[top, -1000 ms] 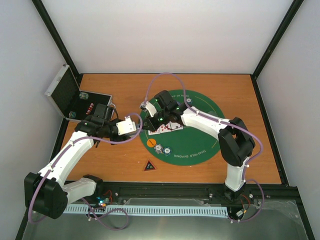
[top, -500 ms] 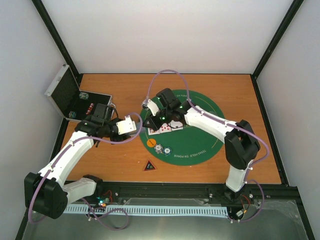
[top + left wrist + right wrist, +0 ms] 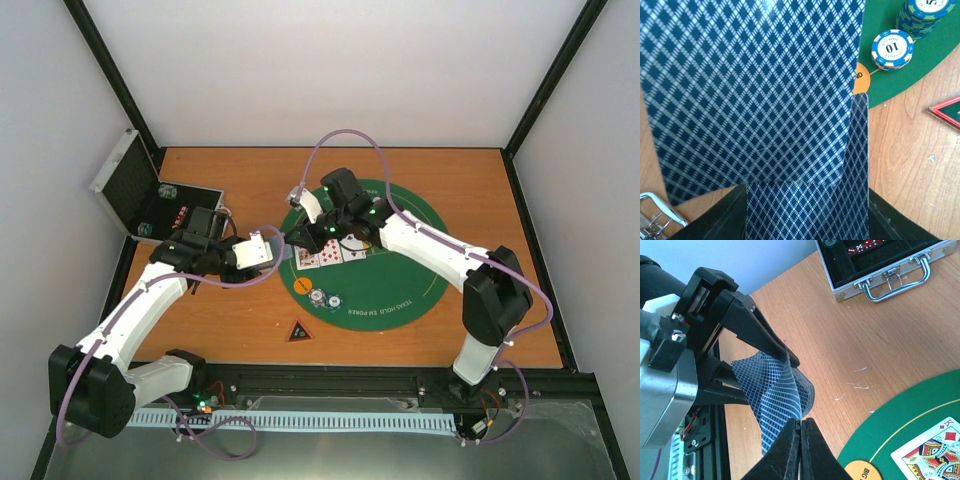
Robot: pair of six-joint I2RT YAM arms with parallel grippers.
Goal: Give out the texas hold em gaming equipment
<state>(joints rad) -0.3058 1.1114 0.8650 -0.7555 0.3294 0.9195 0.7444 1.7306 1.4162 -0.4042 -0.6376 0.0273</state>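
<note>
My left gripper (image 3: 255,264) is shut on a deck of playing cards (image 3: 805,200) with blue diamond backs, just off the left edge of the green mat (image 3: 400,270). My right gripper (image 3: 801,426) is shut on the edge of one card (image 3: 777,395) bent out of that deck. Three face-up cards (image 3: 330,252) lie on the mat. A blue-and-white "10" chip (image 3: 892,48) and a chip stack (image 3: 922,15) sit near them, beside an orange disc (image 3: 861,80). The dark red-edged triangle (image 3: 298,331) lies on the wood in front of the mat.
The silver case (image 3: 150,200) lies open at the table's left edge with chips and dice inside; its handle (image 3: 895,282) faces the arms. The black frame rail (image 3: 350,378) runs along the near edge.
My right wrist has risen a little, and its fingertips now meet the deck in my left gripper. The left arm has stayed put.
</note>
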